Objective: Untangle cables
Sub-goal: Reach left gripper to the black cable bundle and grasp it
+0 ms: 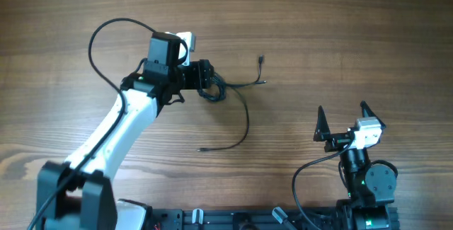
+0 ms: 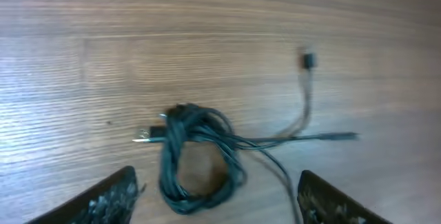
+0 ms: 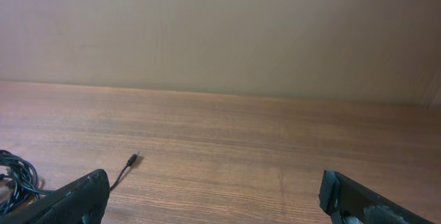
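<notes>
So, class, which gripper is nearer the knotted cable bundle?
Left. The left gripper hangs directly over the bundle, with its fingers well above it. The right gripper sits well away from it across the table.

Robot lab bench: wood-grain table (image 1: 354, 32), mounted arms (image 1: 117, 127), plain beige wall (image 3: 220, 31).

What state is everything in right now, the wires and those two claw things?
cables: knotted in a small bundle on the table, loose ends trailing out.
left gripper: open, fingers above the bundle, not gripping.
right gripper: open, empty, away from the cables.
</notes>
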{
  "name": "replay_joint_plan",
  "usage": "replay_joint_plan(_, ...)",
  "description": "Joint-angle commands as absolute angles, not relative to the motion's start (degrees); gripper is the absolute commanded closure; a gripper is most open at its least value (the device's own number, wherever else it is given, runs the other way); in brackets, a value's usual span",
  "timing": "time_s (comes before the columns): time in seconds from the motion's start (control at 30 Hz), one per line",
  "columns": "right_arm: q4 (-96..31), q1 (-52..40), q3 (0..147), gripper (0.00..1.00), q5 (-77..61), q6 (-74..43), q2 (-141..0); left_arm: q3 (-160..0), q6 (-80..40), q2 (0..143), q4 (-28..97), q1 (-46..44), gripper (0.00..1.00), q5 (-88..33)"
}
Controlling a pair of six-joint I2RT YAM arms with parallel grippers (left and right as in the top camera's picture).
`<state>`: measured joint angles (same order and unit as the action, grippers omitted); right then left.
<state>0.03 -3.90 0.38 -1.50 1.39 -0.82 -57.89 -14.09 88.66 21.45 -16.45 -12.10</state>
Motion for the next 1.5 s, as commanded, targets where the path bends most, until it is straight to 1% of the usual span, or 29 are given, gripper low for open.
replay_joint_plan(0.0, 0.2, -3.7, 0.3, 0.01, -2.3, 1.5, -0.2, -58.7, -13.8, 93.4, 20.3, -16.6, 0.34, -8.4)
replay_joint_plan(0.17, 0.2, -3.7, 0.3, 0.00, -2.3, 1.5, -0.2, -58.7, -17.6, 97.7, 20.3, -16.6, 0.44, -8.1)
replay_joint_plan(0.27, 0.2, -3.7, 0.3, 0.00, -2.3, 1.5, -0.2, -58.7, -21.8, 99.2, 20.3, -16.6, 0.47, -8.0)
replay_joint_plan(0.37, 0.2, -3.7, 0.3, 0.00, -2.3, 1.5, -0.2, -58.6, -26.6, 100.9, 20.3, -16.7, 0.48, -8.0)
replay_joint_plan(0.57, 0.2, -3.7, 0.3, 0.00, -2.3, 1.5, -0.2, -58.0, -35.9, 102.2, 22.2, -16.7, 0.53, -8.0)
replay_joint_plan(0.73, 0.2, -3.7, 0.3, 0.00, -2.3, 1.5, -0.2, -58.0, -36.9, 102.2, 23.5, -17.5, 0.54, -8.0)
replay_joint_plan(0.87, 0.2, -3.7, 0.3, 0.00, -2.3, 1.5, -0.2, -58.0, -38.8, 102.9, 23.8, -20.1, 0.54, -8.0)
replay_joint_plan(1.03, 0.2, -3.7, 0.3, 0.00, -2.3, 1.5, -0.2, -58.0, -45.3, 105.6, 24.0, -21.9, 0.62, -1.6)
replay_joint_plan(1.1, 0.2, -3.7, 0.3, 0.00, -2.3, 1.5, -0.2, -58.0, -47.2, 107.1, 24.0, -21.9, 0.69, -0.2)
replay_joint_plan(1.13, 0.2, -3.7, 0.3, 0.00, -2.3, 1.5, -0.2, -58.0, -47.2, 107.4, 24.0, -21.9, 0.75, -0.1)
replay_joint_plan(1.2, 0.2, -3.7, 0.3, 0.00, -2.3, 1.5, -0.2, -58.0, -47.2, 107.2, 24.0, -21.8, 0.96, -0.1)
replay_joint_plan(1.33, 0.2, -3.7, 0.3, 0.00, -2.3, 1.5, -0.2, -58.2, -46.7, 102.5, 26.2, -20.6, 0.96, -0.1)
replay_joint_plan(1.47, 0.2, -3.7, 0.3, 0.00, -2.3, 1.5, -0.2, -58.2, -42.4, 92.5, 31.4, -17.5, 0.96, -0.2)
